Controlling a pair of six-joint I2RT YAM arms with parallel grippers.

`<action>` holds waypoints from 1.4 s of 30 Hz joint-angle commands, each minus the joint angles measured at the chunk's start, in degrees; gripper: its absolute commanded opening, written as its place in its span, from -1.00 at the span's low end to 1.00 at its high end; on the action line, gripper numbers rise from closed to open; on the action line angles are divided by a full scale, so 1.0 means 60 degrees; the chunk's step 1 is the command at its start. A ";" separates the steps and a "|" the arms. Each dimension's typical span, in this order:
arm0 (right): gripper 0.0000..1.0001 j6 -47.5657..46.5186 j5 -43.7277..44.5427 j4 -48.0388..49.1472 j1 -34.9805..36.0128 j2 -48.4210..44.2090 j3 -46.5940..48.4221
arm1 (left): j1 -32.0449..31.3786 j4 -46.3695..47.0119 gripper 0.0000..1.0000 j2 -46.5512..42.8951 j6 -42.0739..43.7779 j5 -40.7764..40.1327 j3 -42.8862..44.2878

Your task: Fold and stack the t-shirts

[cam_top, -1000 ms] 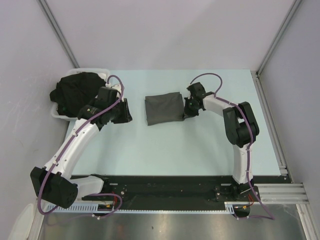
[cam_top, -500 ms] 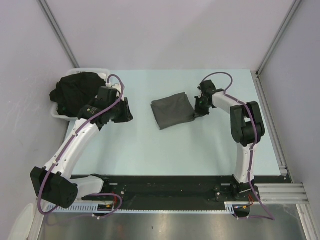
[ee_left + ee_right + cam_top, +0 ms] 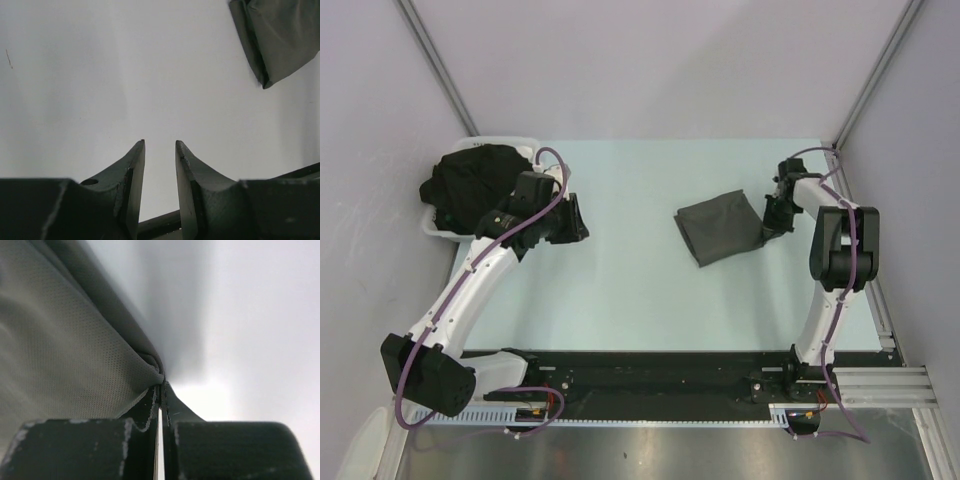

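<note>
From above, right claw (image 3: 770, 222) meets the grey t-shirt (image 3: 720, 230); wrist view shows its edge pinched; left claw (image 3: 160, 143) spread

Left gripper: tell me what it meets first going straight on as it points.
Likely just the bare table: ahead of the left gripper the way looks free, the folded grey t-shirt lying off to the side.

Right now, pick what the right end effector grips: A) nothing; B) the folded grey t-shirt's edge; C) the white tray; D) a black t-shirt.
B: the right wrist view shows the right end effector shut on an edge of the folded grey t-shirt.
</note>
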 commanded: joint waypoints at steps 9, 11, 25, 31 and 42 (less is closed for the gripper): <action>-1.00 -0.0360 0.1858 -0.1393 -0.2020 -0.1309 -0.0048 | -0.0070 0.0502 -0.28 -0.0387 -0.0053 0.0519 0.0090; -1.00 -0.0302 0.2077 -0.1568 -0.2195 -0.1324 -0.0092 | -0.0070 0.0531 -0.28 -0.0431 -0.0068 0.0548 0.0032; -1.00 -0.0053 0.3571 -0.1848 -0.3030 -0.1060 -0.1030 | -0.0128 0.0415 -0.28 -0.0797 -0.0097 0.0666 -0.0144; -1.00 -0.0082 0.3777 -0.1570 -0.3425 -0.1265 -0.1161 | -0.0231 0.0298 -0.28 -0.0710 -0.0111 0.0607 -0.0013; -1.00 0.0021 0.3777 -0.1467 -0.4642 -0.1719 -0.1352 | -0.0319 0.0224 -0.28 -0.0490 -0.0068 0.0563 0.0325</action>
